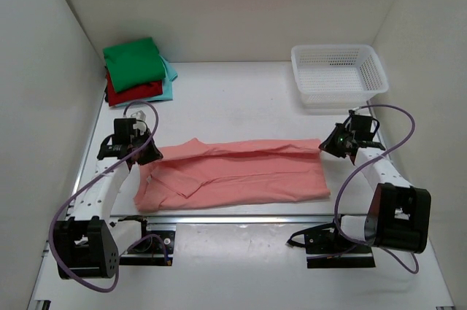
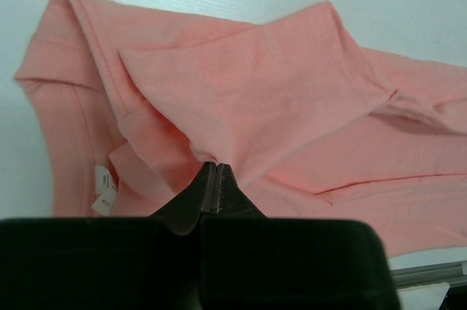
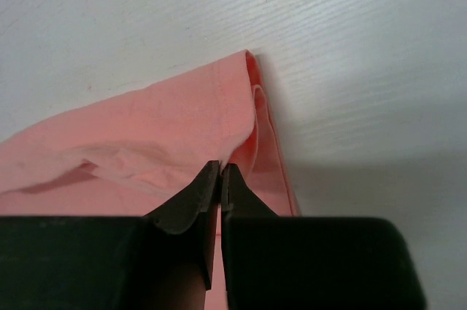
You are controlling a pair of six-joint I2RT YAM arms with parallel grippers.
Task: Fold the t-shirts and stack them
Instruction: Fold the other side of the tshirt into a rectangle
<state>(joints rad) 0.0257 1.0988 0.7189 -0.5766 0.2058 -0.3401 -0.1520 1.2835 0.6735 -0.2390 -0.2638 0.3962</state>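
Observation:
A salmon-pink t-shirt (image 1: 241, 175) lies stretched sideways across the middle of the table, its far long edge lifted and folded toward me. My left gripper (image 1: 149, 153) is shut on the shirt's left far edge; in the left wrist view the cloth (image 2: 248, 91) rises from the pinched jaws of that gripper (image 2: 211, 164). My right gripper (image 1: 326, 146) is shut on the shirt's right far corner, and the right wrist view shows the hem (image 3: 219, 106) drawn into the closed jaws of this gripper (image 3: 220, 166). Folded green (image 1: 133, 62), red (image 1: 131, 93) and light teal (image 1: 167, 84) t-shirts are stacked at the back left.
A white plastic mesh basket (image 1: 338, 74) stands at the back right. White walls close in the table on the left, the back and the right. A metal rail (image 1: 241, 217) runs along the near edge in front of the arm bases.

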